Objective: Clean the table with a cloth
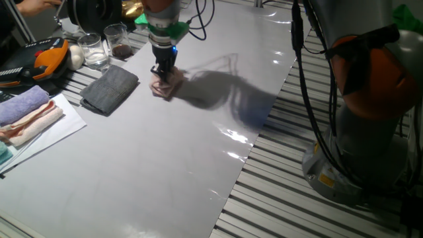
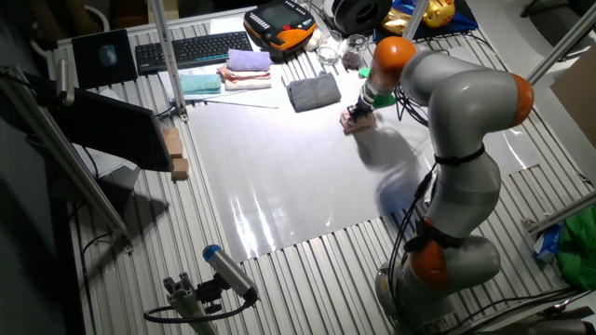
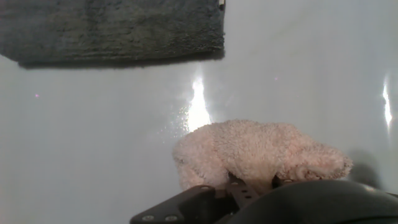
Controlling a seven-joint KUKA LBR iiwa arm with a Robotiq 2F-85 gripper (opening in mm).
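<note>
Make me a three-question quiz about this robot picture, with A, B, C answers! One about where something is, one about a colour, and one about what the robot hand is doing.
1. Where is the dark grey cloth?
A. on the table, beside the pink cloth
B. on the floor
C. inside a glass

2. What colour is the cloth under the gripper?
A. bright blue
B. pale pink
C. black

3. What is the gripper doing?
A. hanging high in the air
B. pressing down on the pink cloth
C. lifting a glass

Answers:
1 A: it lies flat on the sheet close by.
2 B: the hand view shows pink fluff.
3 B: its fingers are sunk into the cloth on the table.
</note>
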